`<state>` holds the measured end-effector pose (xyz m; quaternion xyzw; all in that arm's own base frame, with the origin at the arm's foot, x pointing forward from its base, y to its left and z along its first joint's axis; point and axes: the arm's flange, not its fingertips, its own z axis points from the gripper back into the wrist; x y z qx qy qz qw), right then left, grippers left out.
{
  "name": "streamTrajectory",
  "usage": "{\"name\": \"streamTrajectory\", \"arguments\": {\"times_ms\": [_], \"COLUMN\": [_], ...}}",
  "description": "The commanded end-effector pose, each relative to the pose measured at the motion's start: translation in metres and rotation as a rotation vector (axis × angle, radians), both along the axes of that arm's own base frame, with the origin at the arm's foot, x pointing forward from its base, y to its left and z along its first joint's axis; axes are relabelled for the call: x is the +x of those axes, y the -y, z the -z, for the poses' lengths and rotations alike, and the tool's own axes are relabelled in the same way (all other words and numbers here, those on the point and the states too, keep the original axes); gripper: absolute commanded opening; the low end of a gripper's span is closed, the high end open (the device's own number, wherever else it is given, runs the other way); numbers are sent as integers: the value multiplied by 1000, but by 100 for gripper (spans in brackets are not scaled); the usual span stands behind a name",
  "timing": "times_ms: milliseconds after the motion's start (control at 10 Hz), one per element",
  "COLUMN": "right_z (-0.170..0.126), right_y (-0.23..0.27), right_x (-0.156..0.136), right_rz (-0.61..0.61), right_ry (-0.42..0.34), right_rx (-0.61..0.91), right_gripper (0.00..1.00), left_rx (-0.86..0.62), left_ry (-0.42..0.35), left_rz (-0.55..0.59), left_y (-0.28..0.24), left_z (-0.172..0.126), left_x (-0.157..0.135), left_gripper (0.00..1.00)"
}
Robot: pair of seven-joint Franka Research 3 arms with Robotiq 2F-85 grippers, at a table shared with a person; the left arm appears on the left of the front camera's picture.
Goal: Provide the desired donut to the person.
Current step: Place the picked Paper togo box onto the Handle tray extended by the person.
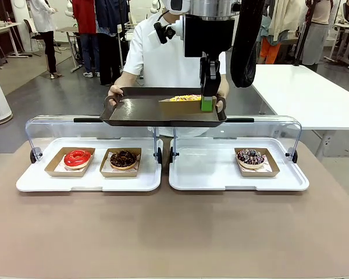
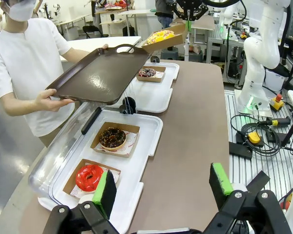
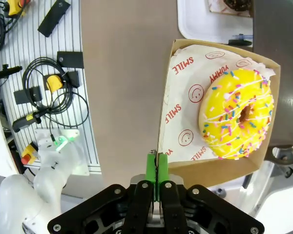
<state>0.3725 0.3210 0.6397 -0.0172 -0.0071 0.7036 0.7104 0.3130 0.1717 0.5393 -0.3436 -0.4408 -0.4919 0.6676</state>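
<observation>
R gripper (image 3: 157, 161) tight on donut box (image 3: 219, 168) edge, over tray (image 1: 139, 110) right end; L gripper (image 2: 162, 185) wide-open, empty

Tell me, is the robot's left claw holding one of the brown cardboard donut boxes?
No, the left claw stands wide open, and nothing sits between its green pads.

Right tool (image 1: 206, 105) pinches donut box (image 1: 180, 105) over tray (image 1: 139, 111).

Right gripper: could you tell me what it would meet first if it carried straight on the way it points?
Probably the bare table, just beside the donut box that the right gripper pinches; depth is hard to judge.
</observation>
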Motion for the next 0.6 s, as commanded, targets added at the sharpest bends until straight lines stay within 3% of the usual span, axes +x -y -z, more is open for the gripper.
{"name": "streamTrajectory", "arguments": {"times_ms": [0, 500], "right_z": [2, 2], "right_y": [3, 3], "right_x": [-3, -3], "right_rz": [11, 11], "right_ry": [4, 4], "right_rx": [-1, -1], "right_gripper": [0, 0], "left_rx": [-8, -8], "left_ry": [10, 10], "left_rz": [-1, -1], "left_y": [-1, -1], "left_z": [-1, -1], "left_x": [-1, -1], "left_gripper": [100, 100]}}
